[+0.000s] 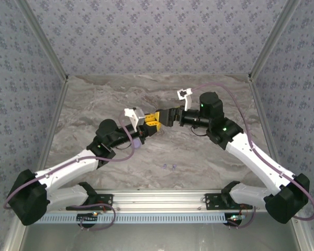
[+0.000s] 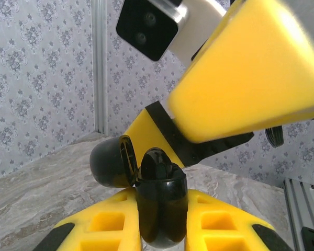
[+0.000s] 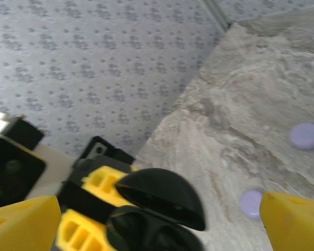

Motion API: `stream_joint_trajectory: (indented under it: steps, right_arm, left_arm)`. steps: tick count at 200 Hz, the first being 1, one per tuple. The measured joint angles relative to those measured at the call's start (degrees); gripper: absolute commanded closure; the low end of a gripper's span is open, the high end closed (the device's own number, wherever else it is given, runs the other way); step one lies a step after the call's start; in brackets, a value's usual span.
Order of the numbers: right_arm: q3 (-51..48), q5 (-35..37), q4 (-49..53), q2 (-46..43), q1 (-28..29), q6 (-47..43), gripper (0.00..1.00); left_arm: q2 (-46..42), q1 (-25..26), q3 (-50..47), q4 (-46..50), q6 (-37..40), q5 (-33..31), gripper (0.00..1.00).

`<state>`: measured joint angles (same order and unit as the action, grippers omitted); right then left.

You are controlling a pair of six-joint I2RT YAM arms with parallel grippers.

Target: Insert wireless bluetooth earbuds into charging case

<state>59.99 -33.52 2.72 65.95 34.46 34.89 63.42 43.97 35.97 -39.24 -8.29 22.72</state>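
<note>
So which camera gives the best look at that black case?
The left wrist view: the black case sits sharp and centred, clamped in the left gripper, its lid hinged open. The right wrist view catches it blurred at the bottom edge. From the top, it's too small to make out.

My left arm (image 1: 73, 170) and right arm (image 1: 256, 157) are white shells with black joint housings, each trailed by a lilac cable (image 1: 21, 183). My left gripper (image 2: 159, 206) and right gripper (image 3: 159, 209) have blocky yellow fingers (image 2: 225, 230), black-trimmed. Small green lights (image 1: 224, 127) dot my right arm.
</note>
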Motion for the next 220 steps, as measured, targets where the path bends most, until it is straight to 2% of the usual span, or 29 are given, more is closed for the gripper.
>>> stream_joint_trajectory:
  steps: [26, 53, 103, 220]
  right_arm:
    - [0.04, -2.89, -3.23, 0.76, 0.59, 1.42, 0.02]
    - [0.15, -4.94, -4.07, 1.42, 0.85, 2.32, 0.11]
    - [0.28, -5.35, -4.26, 0.74, 0.72, 2.14, 0.19]
    - [-1.36, -3.67, -2.89, -5.11, 0.68, -2.60, 0.22]
  left_arm:
    - [0.04, -0.02, 0.00, -0.02, -0.37, 0.00, 1.00]
    - [0.07, -0.02, 0.00, 0.00, -0.37, 0.00, 1.00]
    - [0.02, 0.04, 0.55, -0.37, -0.37, 0.44, 1.00]
    - [-0.07, 0.79, 1.38, -1.49, -0.37, 2.19, 1.00]
